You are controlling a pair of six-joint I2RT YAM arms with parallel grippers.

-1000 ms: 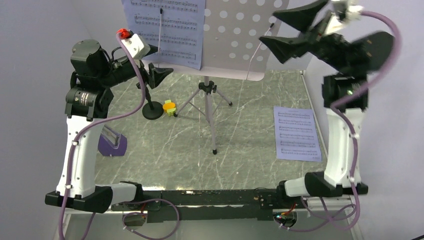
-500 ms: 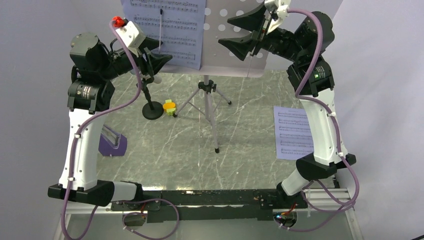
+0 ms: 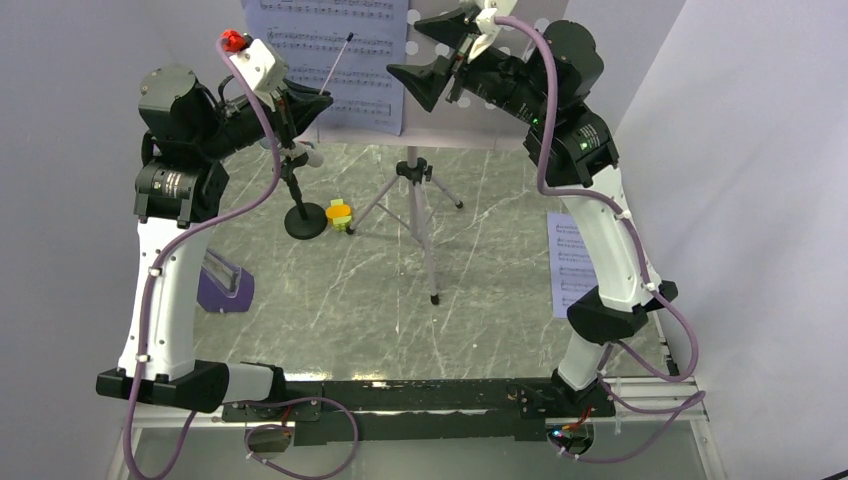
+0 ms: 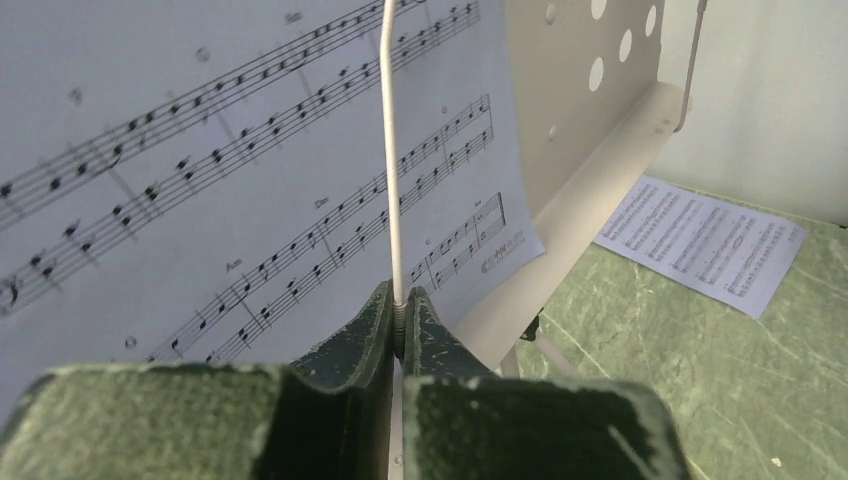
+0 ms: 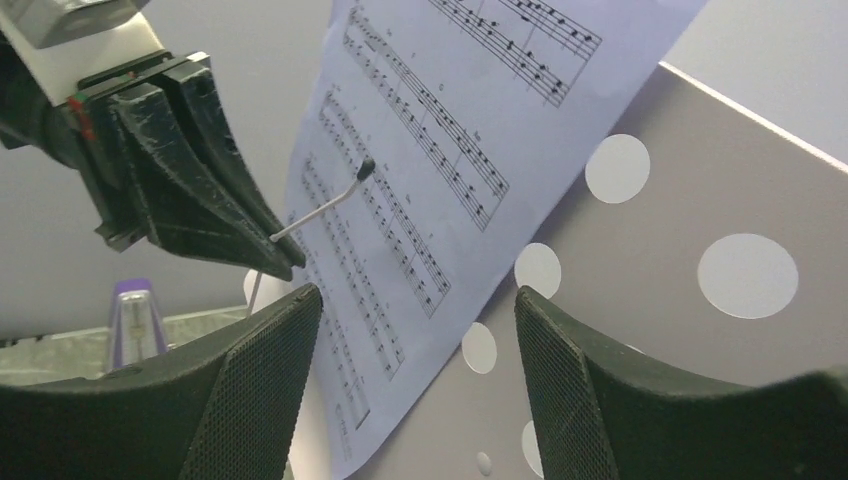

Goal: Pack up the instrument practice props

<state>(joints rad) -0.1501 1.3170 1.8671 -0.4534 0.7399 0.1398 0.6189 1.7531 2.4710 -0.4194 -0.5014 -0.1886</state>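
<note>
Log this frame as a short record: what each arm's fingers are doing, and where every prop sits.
left fingers: shut on the page-holder wire of the stand
right fingers: open, by the edge of the page on the stand, holding nothing
music stand: up on its tripod, mid-table
page on stand: against the perforated desk
loose page: flat on the table, right side
metronome: on the table beside the left arm
block: next to the microphone's base
microphone: standing on its round base

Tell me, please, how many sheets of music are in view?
2. The first sheet stands on the music stand; the second sheet lies flat on the table, partly behind the right arm. More could be stacked unseen.
</note>
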